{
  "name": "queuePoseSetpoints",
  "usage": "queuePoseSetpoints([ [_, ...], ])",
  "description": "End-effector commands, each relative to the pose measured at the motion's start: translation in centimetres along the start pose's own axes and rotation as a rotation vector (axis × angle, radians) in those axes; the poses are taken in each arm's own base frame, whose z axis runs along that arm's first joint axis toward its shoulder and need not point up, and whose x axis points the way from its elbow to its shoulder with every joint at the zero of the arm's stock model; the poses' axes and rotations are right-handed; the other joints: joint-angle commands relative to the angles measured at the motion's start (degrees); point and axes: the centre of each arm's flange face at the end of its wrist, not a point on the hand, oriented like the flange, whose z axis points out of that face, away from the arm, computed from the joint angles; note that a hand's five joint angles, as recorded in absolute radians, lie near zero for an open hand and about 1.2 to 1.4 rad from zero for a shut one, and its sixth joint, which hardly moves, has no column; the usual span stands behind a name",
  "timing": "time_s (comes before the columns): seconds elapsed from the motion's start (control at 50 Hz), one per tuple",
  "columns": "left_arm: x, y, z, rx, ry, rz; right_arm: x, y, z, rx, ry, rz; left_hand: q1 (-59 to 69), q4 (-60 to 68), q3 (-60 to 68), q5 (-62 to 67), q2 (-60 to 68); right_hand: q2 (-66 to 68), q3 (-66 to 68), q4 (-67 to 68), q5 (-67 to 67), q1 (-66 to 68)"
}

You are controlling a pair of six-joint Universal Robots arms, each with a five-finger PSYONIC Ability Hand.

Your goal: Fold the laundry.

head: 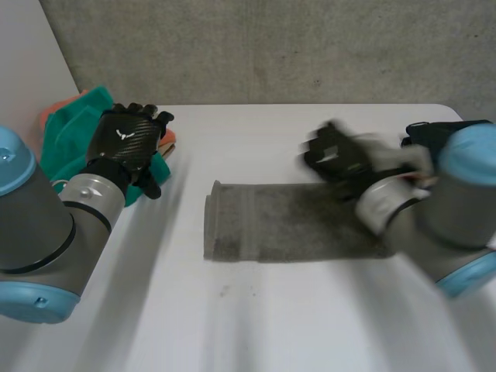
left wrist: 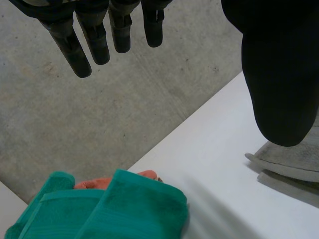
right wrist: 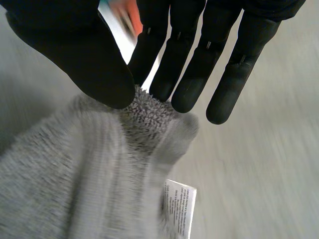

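The grey towel (head: 287, 221) lies in the middle of the white worktop (head: 271, 325), already doubled into a long band with its open end toward the robot's left and its other end under the right arm. The right robot hand (head: 337, 159) is at that end, and its wrist view shows a peak of the terry edge caught between the thumb (right wrist: 84, 64) and the nearest of the straight fingers (right wrist: 149, 55), while the remaining fingers stand free beside it; a white care label (right wrist: 178, 206) hangs from the hem just below the pinch. The left robot hand (head: 128, 139) hovers with fingers straight and spread and nothing in it, above a folded green towel (left wrist: 134, 209) that rests on an orange cloth (left wrist: 94, 183) at the far left corner, well apart from the grey one. The looped pile looks thick, soft and light, so I judge it will drape and sag from any single hold rather than keep its shape, and a one-point pinch is likely to drag the upper layer away from the lower. The nap should give the pads good friction, so slipping seems a small worry; nothing here is fragile. The better holds would be the two corners of a short end, both layers taken together, with the hem and its label side as the firmer, less stretchy place to grip
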Motion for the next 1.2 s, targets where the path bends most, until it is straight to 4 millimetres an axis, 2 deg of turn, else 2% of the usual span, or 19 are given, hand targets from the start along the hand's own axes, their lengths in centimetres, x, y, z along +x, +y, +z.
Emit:
queuePoseSetpoints([
  [0.02,0.1,0.8,-0.6,-0.028,0.007,0.001,-10.7,-6.2,1.1,0.235,-0.225,-0.063,-0.6,-1.6,-2.1,-2.7,-1.7,12.6,12.1,11.4,13.6,16.0],
  [0.14,0.3,1.4,-0.7,-0.035,0.008,0.001,-14.3,-5.6,1.3,0.217,-0.295,-0.093,-0.6,-1.6,-2.1,-2.7,-1.7,12.6,12.1,11.4,13.6,16.0],
  [0.16,0.2,1.3,-0.7,-0.034,0.007,0.001,-14.1,-5.3,1.3,0.202,-0.295,-0.087,-0.6,-1.6,-2.1,-2.7,-1.7,-16.7,-17.2,-17.8,-15.6,-13.2],
  [0.2,0.3,1.2,-0.7,-0.027,0.008,0.001,-13.8,-5.4,1.0,0.195,-0.296,-0.068,-0.6,-1.6,-2.1,-2.7,-1.7,-44.1,-44.6,-45.3,-43.0,-40.7],
  [0.26,0.3,0.9,-0.6,-0.015,0.007,0.0,-12.3,-6.1,0.5,0.185,-0.27,0.003,-0.6,-1.6,-2.1,-2.7,-1.7,-57.4,-57.9,-58.6,-56.4,-54.0],
  [0.36,0.3,0.1,-0.3,0.018,0.002,0.0,-3.3,-5.6,-1.0,0.117,-0.08,0.349,-0.6,-1.6,-2.1,-2.7,-1.7,-57.4,-57.9,-58.6,-56.4,-54.0],
  [0.38,0.3,-0.2,-0.2,0.031,0.002,-0.001,-2.8,-5.3,-1.1,0.107,-0.073,0.399,-0.6,-1.6,-2.1,-2.7,-1.7,-57.4,-57.9,-58.6,-56.4,-54.0],
  [0.52,1.3,-1.1,-0.4,0.065,0.029,-0.002,-1.7,0.1,-2.9,-0.103,-0.054,0.705,-0.6,-1.6,-2.1,-2.7,-1.7,-57.4,-57.9,-58.6,-56.4,-54.0],
  [0.66,2.3,-1.2,-0.6,0.075,0.056,-0.002,-2.7,7.2,-4.6,-0.367,-0.077,0.584,-0.6,-1.6,-2.1,-2.7,-1.7,-56.5,-57.1,-57.7,-55.5,-53.1],
  [0.72,2.5,-1.0,-0.5,0.077,0.057,-0.002,-2.8,9.1,-4.8,-0.432,-0.068,0.524,-0.6,-1.6,-2.1,-2.7,-1.7,-37.7,-38.3,-38.9,-36.7,-34.3],
  [0.74,2.6,-0.9,-0.5,0.073,0.059,0.0,-2.9,9.9,-4.9,-0.465,-0.063,0.491,-0.6,-1.6,-2.1,-2.7,-1.7,-17.8,-18.4,-19.0,-16.8,-14.4],
  [0.8,2.7,-0.9,-0.6,0.071,0.063,0.0,-3.0,10.6,-4.8,-0.497,-0.053,0.449,-0.6,-1.6,-2.1,-2.7,-1.7,12.5,12.0,11.3,13.5,15.9],
  [0.86,2.8,-0.9,-0.8,0.072,0.065,0.0,-1.6,11.2,-4.2,-0.509,0.037,0.391,-0.6,-1.6,-2.1,-2.7,-1.7,12.6,12.1,11.4,13.6,16.0],
  [0.94,2.6,-1.3,-0.9,0.081,0.059,0.001,-0.7,8.6,-2.9,-0.421,0.101,0.297,-0.6,-1.6,-2.1,-2.7,-1.7,12.6,12.1,11.4,13.6,16.0],
  [0.96,2.6,-1.2,-0.9,0.078,0.06,0.001,-0.6,5.6,-2.2,-0.329,0.1,0.249,-0.6,-1.6,-2.1,-2.7,-1.7,12.6,12.1,11.4,13.6,16.0],
  [1.02,2.5,-1.5,-1.0,0.088,0.054,0.002,-1.3,1.2,-1.4,-0.185,0.072,0.196,-0.6,-1.6,-2.1,-2.7,-1.7,12.6,12.1,11.4,13.6,16.0],
  [1.04,2.5,-1.6,-1.1,0.088,0.054,0.003,-2.6,-1.0,-1.0,-0.103,0.032,0.169,-0.6,-1.6,-2.1,-2.7,-1.7,12.6,12.1,11.4,13.6,16.0],
  [1.12,2.4,-1.5,-1.2,0.084,0.053,0.002,-8.1,-4.4,-0.8,0.047,-0.13,0.116,-0.6,-1.6,-2.1,-2.7,-1.7,12.6,12.1,11.4,13.6,16.0],
  [1.2,2.5,-1.2,-1.3,0.072,0.056,0.001,-12.6,-5.7,-1.7,0.127,-0.276,0.028,-0.6,-1.6,-2.1,-2.7,-1.7,12.6,12.1,11.4,13.6,16.0],
])
